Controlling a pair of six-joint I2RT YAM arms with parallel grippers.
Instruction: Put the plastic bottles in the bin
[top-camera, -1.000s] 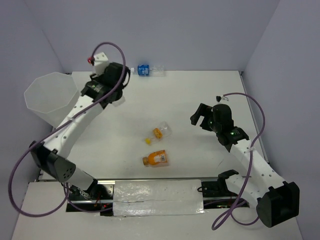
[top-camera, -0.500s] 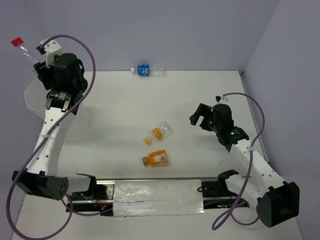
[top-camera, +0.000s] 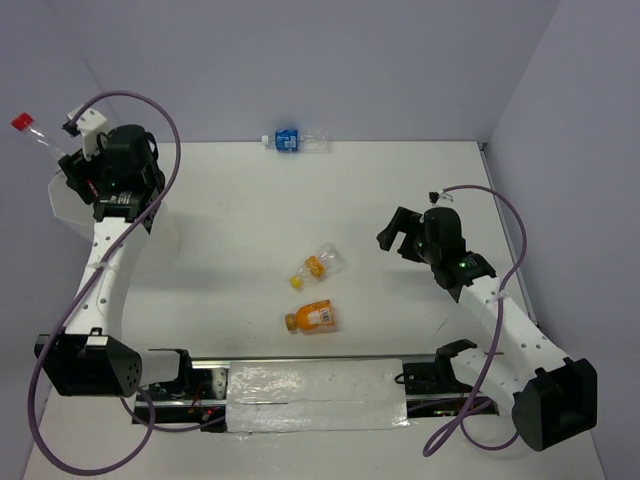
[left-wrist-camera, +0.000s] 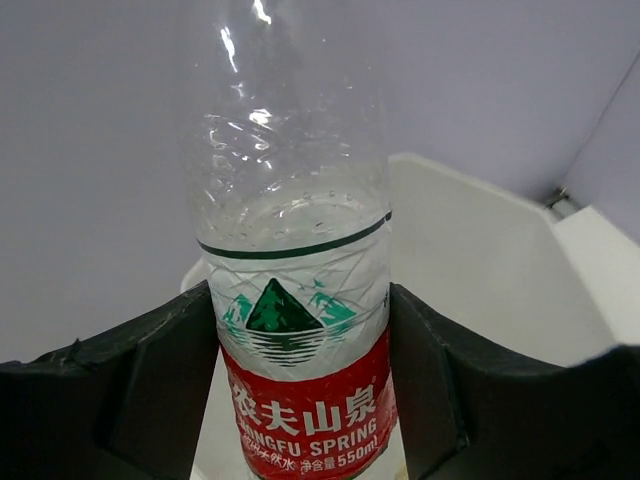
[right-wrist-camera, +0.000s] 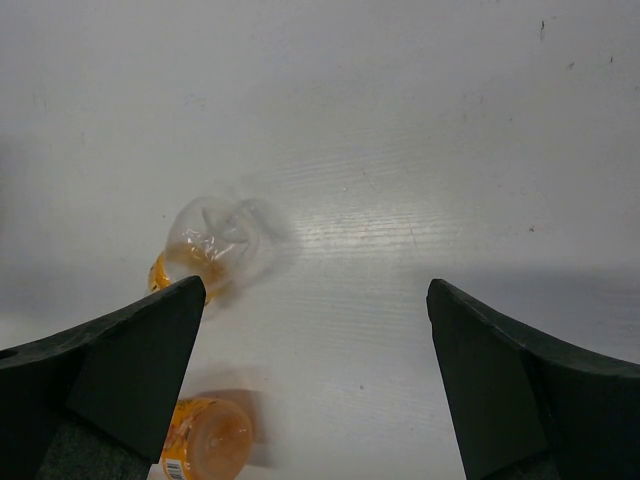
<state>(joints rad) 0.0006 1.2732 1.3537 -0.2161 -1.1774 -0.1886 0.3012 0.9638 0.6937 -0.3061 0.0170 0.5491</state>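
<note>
**As the left arm swung over the bin, the red bottle hung ready to drop**

Seen from above, the left arm (top-camera: 100, 250) had swung leftward within the last second, carrying the red bottle (top-camera: 35, 138) up over the bin (top-camera: 58, 203). Release was already under way. The blue bottle (top-camera: 290, 140) lay at the far edge of the worktop (top-camera: 400, 170). An orange bottle (top-camera: 318, 265) and a second orange bottle (top-camera: 312, 317) lay mid-worktop, all three unmoved. The arm hid most of the bin, so its contents could not be told.

At the left wrist, the left jaws were opening on both sides of the red bottle's (left-wrist-camera: 290, 300) label, letting the bottle go. The bin's wall (left-wrist-camera: 480, 270) showed behind, with no bottle on that part.

At the right wrist, the right jaws stood wide apart and empty above the worktop. The orange bottle (right-wrist-camera: 210, 245) and the second orange bottle (right-wrist-camera: 205, 435) lay by the left finger.
</note>
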